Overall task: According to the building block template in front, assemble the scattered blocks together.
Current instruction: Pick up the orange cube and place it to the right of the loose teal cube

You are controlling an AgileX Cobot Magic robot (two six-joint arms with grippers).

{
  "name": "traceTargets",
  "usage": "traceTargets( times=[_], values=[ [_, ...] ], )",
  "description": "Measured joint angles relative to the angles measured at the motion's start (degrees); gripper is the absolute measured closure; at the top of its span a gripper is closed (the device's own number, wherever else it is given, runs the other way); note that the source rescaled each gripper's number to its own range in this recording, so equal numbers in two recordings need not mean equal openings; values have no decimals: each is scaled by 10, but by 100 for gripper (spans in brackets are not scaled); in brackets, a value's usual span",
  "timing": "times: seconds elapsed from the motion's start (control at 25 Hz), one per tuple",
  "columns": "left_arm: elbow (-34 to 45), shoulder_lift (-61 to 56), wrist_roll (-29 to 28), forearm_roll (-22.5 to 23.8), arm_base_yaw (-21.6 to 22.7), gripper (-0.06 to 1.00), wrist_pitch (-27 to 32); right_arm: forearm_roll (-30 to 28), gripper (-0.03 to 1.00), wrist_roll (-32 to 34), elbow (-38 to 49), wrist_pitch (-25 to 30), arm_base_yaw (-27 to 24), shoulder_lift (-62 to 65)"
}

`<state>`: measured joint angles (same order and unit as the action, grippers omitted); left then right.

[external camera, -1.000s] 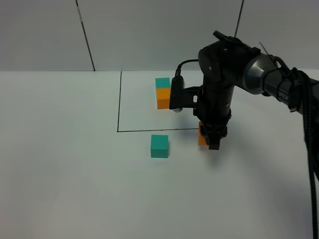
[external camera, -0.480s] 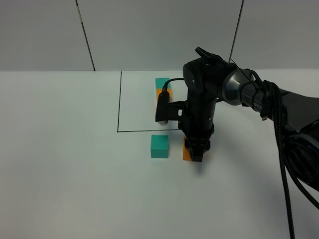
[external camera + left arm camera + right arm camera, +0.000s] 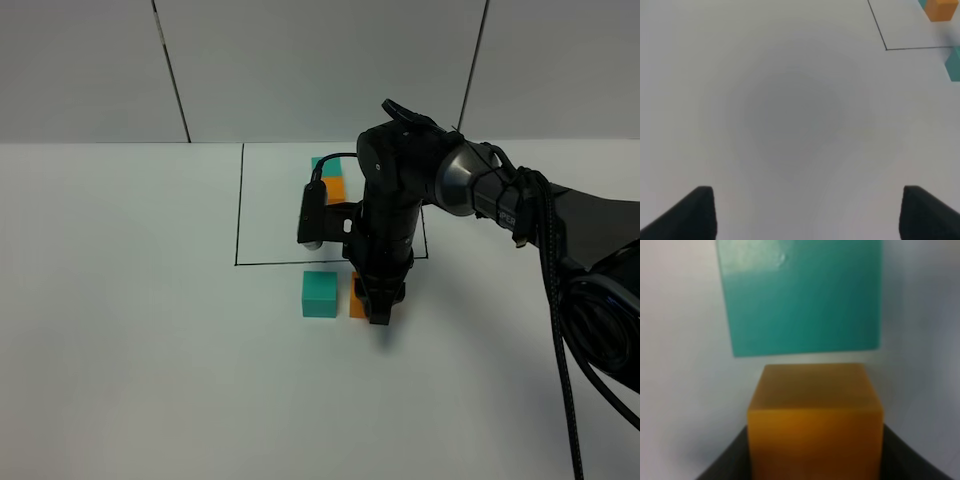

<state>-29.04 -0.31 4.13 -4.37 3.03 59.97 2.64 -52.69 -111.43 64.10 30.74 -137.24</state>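
**Ana:** What does the right gripper (image 3: pixel 378 306) have?

**Ben:** The orange cube (image 3: pixel 356 298). Its jaws are shut tight on it, one on each side, low by the table (image 3: pixel 120 350).

**Ana:** Why there?

**Ben:** I think so it can join the teal cube (image 3: pixel 320 294). They sit just beside each other, with a thin gap between.

**Ana:** Like the template (image 3: pixel 332 178)?

**Ben:** Yes. That pair is joined inside the black frame (image 3: pixel 239 210), partly hidden by the arm (image 3: pixel 480 190).

**Ana:** And the left gripper (image 3: pixel 810 212)?

**Ben:** Wide open over bare table, holding nothing. I guess it is keeping out of the way.
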Motion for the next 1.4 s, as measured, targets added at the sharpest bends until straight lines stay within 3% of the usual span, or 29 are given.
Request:
traceTargets(
  times=[1.12, 1.4],
  values=[
    [0, 0, 1, 0, 0, 27, 0, 6, 95, -2, -1, -28, 15, -10],
    [0, 0, 1, 0, 0, 27, 0, 8, 95, -30, -1, -29, 15, -10]
  ],
)
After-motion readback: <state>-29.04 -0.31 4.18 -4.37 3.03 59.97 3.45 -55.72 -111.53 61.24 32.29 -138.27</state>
